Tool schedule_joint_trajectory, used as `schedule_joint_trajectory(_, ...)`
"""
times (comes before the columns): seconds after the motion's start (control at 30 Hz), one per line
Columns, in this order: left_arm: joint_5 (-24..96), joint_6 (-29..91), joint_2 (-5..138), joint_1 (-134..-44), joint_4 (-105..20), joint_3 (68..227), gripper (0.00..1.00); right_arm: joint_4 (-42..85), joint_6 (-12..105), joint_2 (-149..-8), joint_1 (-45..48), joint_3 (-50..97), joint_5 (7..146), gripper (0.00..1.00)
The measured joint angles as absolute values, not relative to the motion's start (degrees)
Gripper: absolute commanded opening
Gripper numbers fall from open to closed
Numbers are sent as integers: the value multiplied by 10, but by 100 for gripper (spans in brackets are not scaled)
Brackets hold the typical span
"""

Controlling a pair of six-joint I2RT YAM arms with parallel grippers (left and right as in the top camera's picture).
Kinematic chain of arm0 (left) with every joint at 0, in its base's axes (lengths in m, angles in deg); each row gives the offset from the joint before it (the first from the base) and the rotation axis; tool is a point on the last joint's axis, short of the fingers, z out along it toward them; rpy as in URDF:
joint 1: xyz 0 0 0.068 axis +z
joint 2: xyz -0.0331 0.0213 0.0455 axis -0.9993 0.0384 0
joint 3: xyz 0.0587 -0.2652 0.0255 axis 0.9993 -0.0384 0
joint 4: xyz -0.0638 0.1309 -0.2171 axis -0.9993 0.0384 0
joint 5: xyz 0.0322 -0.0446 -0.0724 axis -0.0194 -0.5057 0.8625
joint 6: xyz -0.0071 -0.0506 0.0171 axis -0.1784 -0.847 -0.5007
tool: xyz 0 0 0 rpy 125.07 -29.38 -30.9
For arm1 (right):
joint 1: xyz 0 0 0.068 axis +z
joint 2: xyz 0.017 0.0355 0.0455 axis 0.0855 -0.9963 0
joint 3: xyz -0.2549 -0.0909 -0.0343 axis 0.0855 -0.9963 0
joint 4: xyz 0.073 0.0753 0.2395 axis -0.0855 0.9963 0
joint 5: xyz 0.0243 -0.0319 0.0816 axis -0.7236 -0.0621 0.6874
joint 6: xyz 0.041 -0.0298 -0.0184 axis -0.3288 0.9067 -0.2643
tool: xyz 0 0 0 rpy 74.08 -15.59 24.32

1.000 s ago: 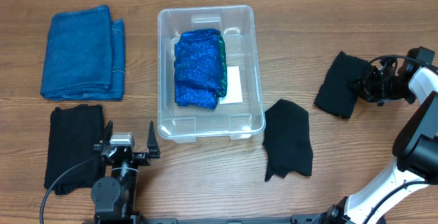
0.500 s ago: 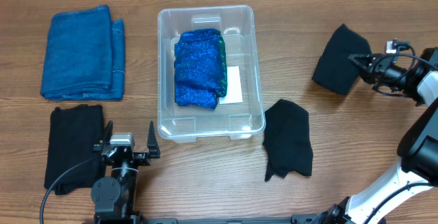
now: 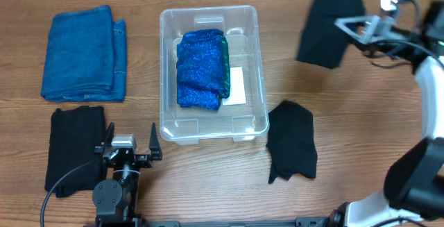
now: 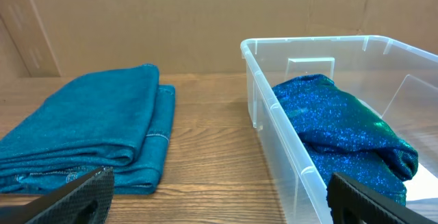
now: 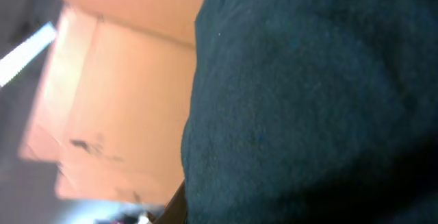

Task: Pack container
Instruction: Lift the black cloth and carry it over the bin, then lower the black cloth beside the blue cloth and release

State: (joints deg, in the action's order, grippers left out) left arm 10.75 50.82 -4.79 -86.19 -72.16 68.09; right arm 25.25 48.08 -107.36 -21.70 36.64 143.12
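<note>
Overhead, I see my right end effector gripping a black cloth far right of the container; left end effector gapes wide.

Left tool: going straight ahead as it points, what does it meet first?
Likely nothing soon: the left tool aims along the bare strip between the blue towel and the container; its right finger may graze it.

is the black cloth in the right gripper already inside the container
No, the black cloth hangs from the right gripper, off to the right of the container.
</note>
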Motion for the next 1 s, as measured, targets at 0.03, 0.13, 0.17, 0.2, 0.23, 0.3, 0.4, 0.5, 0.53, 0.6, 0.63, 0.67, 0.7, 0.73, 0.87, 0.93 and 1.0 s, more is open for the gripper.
schedule_joint_trajectory(0.03, 108, 508, -48, -862, -722, 681, 100, 244, 478, -1063, -189, 370, 1412, 4)
schedule_joint_trajectory(0.13, 108, 508, -48, -862, -722, 681, 100, 234, 472, -1053, -111, 373, 1343, 4)
schedule_joint_trajectory(0.17, 108, 508, -48, -862, -722, 681, 100, 234, 470, -1053, -90, 373, 1318, 4)
schedule_joint_trajectory(0.2, 108, 508, -48, -862, -722, 681, 100, 236, 468, -1055, -61, 373, 1285, 4)
schedule_joint_trajectory(0.23, 108, 508, -48, -862, -722, 681, 100, 238, 467, -1058, -33, 373, 1249, 5)
schedule_joint_trajectory(0.3, 108, 508, -48, -862, -722, 681, 100, 238, 466, -1062, 28, 373, 1167, 6)
schedule_joint_trajectory(0.4, 108, 508, -48, -862, -722, 681, 100, 238, 466, -1064, 93, 373, 1072, 6)
schedule_joint_trajectory(0.5, 108, 508, -48, -862, -722, 681, 100, 233, 466, -1064, 143, 373, 991, 7)
schedule_joint_trajectory(0.53, 108, 508, -48, -862, -722, 681, 100, 226, 466, -1066, 157, 373, 969, 7)
schedule_joint_trajectory(0.6, 108, 508, -48, -862, -722, 681, 100, 212, 466, -1071, 179, 373, 940, 7)
schedule_joint_trajectory(0.63, 108, 508, -48, -862, -722, 681, 100, 203, 464, -1076, 188, 373, 929, 7)
schedule_joint_trajectory(0.67, 108, 508, -48, -862, -722, 681, 100, 195, 462, -1083, 194, 373, 920, 7)
schedule_joint_trajectory(0.7, 108, 508, -48, -862, -722, 681, 100, 189, 457, -1090, 197, 373, 915, 7)
schedule_joint_trajectory(0.73, 108, 508, -48, -862, -722, 681, 100, 182, 453, -1100, 200, 373, 908, 7)
schedule_joint_trajectory(0.87, 108, 508, -48, -862, -722, 681, 100, 166, 441, -1146, 199, 373, 890, 9)
schedule_joint_trajectory(0.93, 108, 508, -48, -862, -722, 681, 100, 165, 436, -1158, 198, 373, 888, 10)
schedule_joint_trajectory(1.0, 108, 508, -48, -862, -722, 681, 100, 162, 436, -1174, 198, 373, 885, 10)
